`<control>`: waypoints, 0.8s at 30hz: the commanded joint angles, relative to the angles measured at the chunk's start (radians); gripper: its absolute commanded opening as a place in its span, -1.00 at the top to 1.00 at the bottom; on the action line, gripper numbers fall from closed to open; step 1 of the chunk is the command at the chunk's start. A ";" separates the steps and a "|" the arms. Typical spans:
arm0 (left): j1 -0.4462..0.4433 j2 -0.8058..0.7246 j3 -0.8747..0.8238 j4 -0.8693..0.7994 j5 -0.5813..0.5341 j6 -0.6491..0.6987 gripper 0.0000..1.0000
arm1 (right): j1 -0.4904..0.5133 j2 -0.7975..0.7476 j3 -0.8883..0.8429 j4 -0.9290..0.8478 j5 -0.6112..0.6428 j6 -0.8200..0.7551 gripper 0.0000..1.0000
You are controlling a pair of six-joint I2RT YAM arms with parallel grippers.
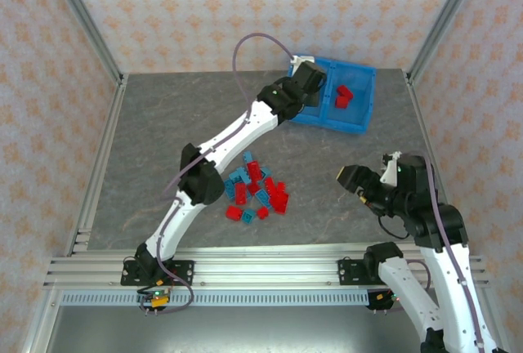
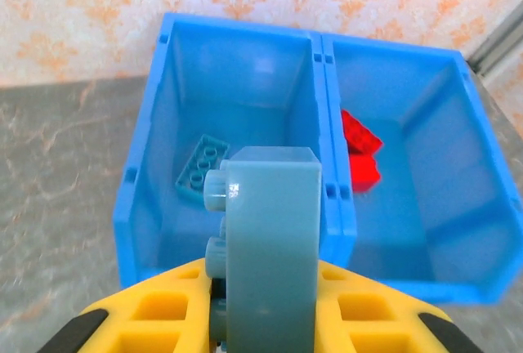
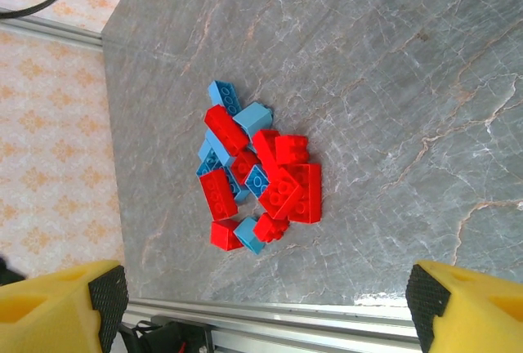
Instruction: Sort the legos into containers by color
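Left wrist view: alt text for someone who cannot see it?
The left end effector grips a light blue brick at a blue two-compartment bin. One loose blue brick lies in the left compartment, red bricks in the right.

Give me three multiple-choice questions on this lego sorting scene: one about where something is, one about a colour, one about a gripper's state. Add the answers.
1. Seen from the left wrist camera, which compartment of the bin holds the red bricks?
A. left
B. right
C. both

2. What colour is the brick in the left gripper?
A. red
B. yellow
C. light blue

3. How is the right gripper?
A. open, holding nothing
B. shut on a red brick
C. shut on a blue brick

Answers:
1 B: the reds lie right of the divider, and the left side holds one blue brick.
2 C: a pale blue studded brick stands clamped at the gripper.
3 A: its fingers stand wide apart above bare table, away from the pile.
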State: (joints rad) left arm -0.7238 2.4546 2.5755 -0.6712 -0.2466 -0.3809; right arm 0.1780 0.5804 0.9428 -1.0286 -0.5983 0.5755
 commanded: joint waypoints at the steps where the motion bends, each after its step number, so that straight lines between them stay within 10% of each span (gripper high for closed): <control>1: 0.021 0.136 0.109 0.028 -0.108 0.125 0.82 | 0.005 -0.032 0.039 -0.042 0.025 0.004 -0.80; 10: 0.035 0.241 0.132 0.201 -0.109 0.160 0.72 | 0.005 -0.062 0.051 -0.087 0.032 0.007 -0.80; 16: 0.035 0.234 0.134 0.185 -0.056 0.126 0.04 | 0.005 -0.066 0.044 -0.082 0.040 0.011 -0.80; 24: 0.035 0.082 0.126 0.001 -0.019 0.016 0.21 | 0.005 -0.051 0.014 -0.034 0.035 0.019 -0.80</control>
State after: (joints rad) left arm -0.6918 2.6999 2.6808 -0.5713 -0.2726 -0.2970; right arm 0.1783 0.5251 0.9623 -1.0981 -0.5793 0.5838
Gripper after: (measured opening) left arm 0.407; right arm 0.898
